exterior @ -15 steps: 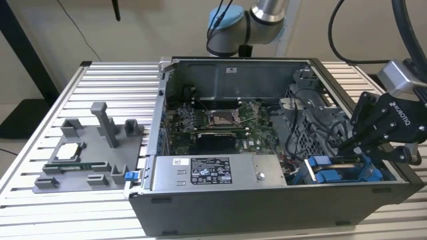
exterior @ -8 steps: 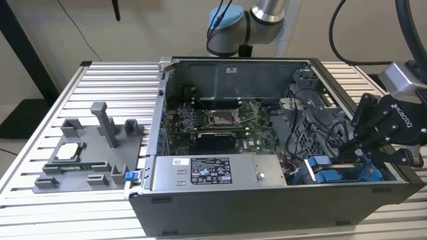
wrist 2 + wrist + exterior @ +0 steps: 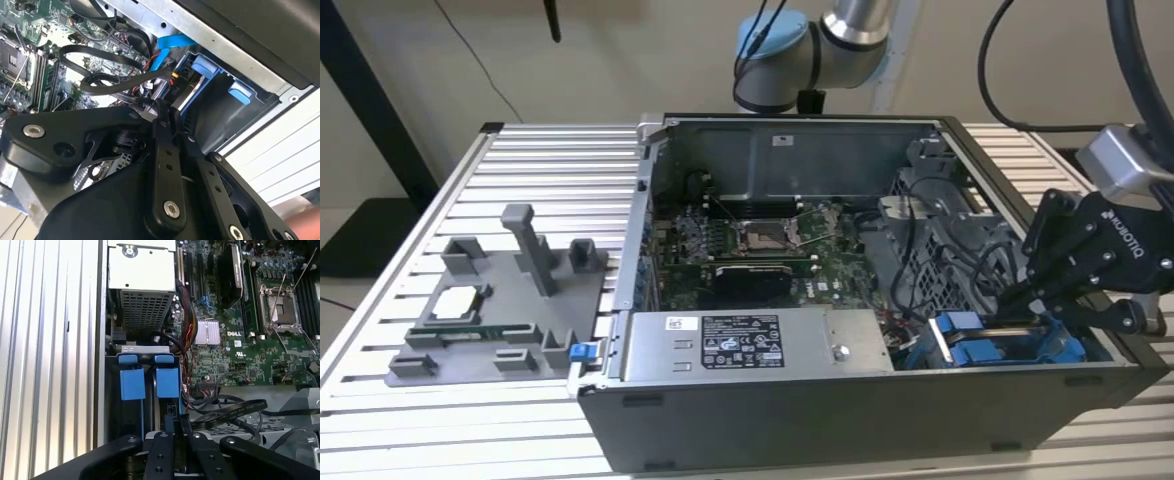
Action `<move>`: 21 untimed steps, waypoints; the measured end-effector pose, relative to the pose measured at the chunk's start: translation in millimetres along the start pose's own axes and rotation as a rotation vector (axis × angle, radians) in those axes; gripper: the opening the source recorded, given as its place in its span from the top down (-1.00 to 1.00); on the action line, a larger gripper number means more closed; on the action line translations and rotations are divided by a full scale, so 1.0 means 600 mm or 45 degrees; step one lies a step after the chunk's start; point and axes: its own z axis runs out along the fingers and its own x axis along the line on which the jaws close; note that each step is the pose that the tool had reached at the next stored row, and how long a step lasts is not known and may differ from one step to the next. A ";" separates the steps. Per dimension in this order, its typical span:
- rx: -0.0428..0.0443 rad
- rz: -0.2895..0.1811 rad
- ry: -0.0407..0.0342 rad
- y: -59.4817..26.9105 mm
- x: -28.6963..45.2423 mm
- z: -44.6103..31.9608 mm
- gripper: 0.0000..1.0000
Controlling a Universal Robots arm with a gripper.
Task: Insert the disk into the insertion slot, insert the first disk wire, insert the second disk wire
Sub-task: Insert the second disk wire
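My black gripper (image 3: 1011, 297) reaches down into the open computer case at the exterior view's right, over the insertion slot (image 3: 1067, 345) with its blue rails. In the first wrist view two blue tabs stand side by side in the bay; the disk's blue carrier (image 3: 166, 383) sits in the slot beside the other tab (image 3: 132, 383). The gripper (image 3: 175, 422) is shut on the end of a flat black disk wire (image 3: 235, 407), right at the disk's edge. In the second wrist view the fingertips (image 3: 161, 106) pinch the same black wire (image 3: 100, 82); a blue wire (image 3: 170, 45) runs close by.
A grey power-supply box (image 3: 747, 345) lies along the case's front wall beside the bay. The motherboard (image 3: 747, 240) with its silver processor socket (image 3: 280, 310) fills the case floor, crossed by loose black cables. A grey fixture tray (image 3: 494, 300) rests on the slatted table (image 3: 520, 150).
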 end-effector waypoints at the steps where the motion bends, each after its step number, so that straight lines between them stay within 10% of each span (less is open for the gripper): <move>1: 0.001 0.000 0.0000 0.000 0.000 0.000 1.00; 17: 0.007 -0.005 -0.0002 0.000 0.000 0.001 1.00; 21: 0.024 -0.010 0.0008 0.000 0.000 0.001 1.00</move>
